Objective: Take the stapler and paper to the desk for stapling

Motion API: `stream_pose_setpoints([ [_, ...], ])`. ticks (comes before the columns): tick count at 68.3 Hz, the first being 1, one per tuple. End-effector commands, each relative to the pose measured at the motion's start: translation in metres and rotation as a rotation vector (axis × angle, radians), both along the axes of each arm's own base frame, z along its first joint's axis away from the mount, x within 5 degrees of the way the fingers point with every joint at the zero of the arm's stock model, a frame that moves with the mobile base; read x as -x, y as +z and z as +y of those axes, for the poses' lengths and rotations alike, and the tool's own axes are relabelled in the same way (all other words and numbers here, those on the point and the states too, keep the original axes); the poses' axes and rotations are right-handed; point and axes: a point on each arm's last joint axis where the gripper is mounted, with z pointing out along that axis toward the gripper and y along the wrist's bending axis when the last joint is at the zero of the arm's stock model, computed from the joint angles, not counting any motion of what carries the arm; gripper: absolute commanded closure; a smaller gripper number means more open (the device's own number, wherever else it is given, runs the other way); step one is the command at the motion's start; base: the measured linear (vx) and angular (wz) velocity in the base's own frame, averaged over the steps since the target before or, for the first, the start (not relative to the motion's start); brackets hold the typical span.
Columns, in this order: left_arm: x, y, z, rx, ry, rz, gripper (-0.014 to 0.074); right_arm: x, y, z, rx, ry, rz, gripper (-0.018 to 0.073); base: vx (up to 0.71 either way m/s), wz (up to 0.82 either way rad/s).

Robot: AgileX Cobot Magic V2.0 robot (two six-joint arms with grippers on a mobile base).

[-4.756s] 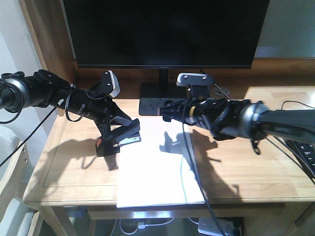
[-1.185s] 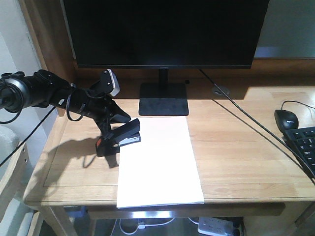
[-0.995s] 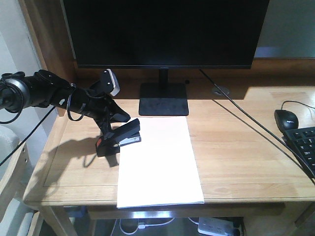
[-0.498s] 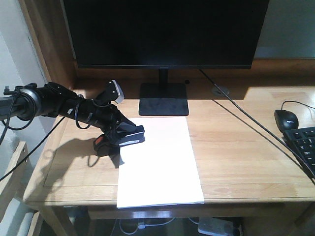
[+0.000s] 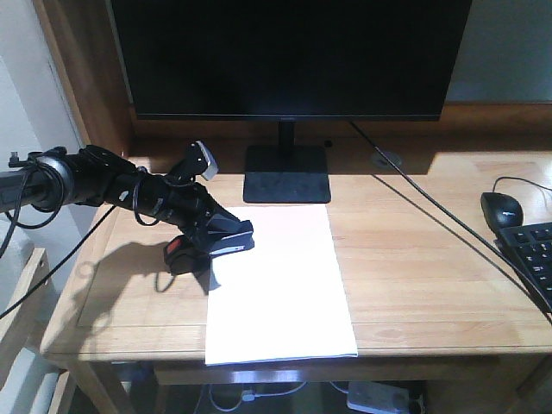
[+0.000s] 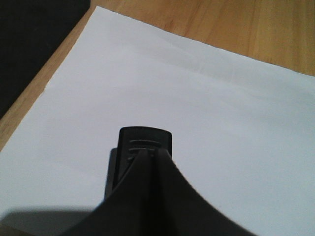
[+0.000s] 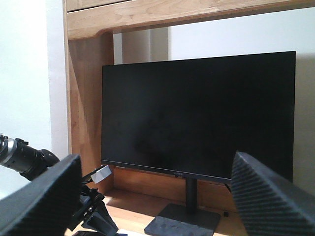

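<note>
A stack of white paper (image 5: 280,285) lies lengthwise on the light wooden desk (image 5: 431,285), in front of the monitor stand. My left gripper (image 5: 205,235) is shut on the black stapler (image 5: 217,242), whose orange-red rear patch (image 5: 175,248) faces left. The stapler is low at the paper's upper left corner, with its nose over the sheet. From the left wrist, the stapler's front end (image 6: 145,140) sticks out past my closed fingers (image 6: 147,196) above the paper (image 6: 206,108). My right gripper (image 7: 155,164) is open and empty, out of the front view, facing the monitor.
A large black monitor (image 5: 289,56) on a flat stand (image 5: 286,185) fills the back of the desk. A black mouse (image 5: 502,208) and a keyboard corner (image 5: 535,259) sit at the right edge. A cable (image 5: 431,211) runs diagonally across the right half from a grommet (image 5: 386,158).
My left arm has dropped, bringing the stapler down flatter onto the paper's upper left corner. The right arm, over the paper earlier, has left the front view.
</note>
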Motion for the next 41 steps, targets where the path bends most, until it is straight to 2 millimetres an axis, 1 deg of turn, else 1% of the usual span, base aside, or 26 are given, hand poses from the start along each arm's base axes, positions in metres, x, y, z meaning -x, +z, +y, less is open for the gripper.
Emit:
stream_pose_setpoints([
  [1, 0.0024, 0.0059, 0.0002, -0.055, -0.036, -0.020, 0.0603, 0.0003, 0.0083, -0.0024, 0.037, -0.040, -0.037, -0.0021, 0.00, 0.00],
  [41, 0.0023, 0.0059, 0.0003, -0.055, -0.035, -0.020, 0.0603, 0.0003, 0.0083, -0.0023, 0.038, -0.039, -0.038, -0.0021, 0.00, 0.00],
])
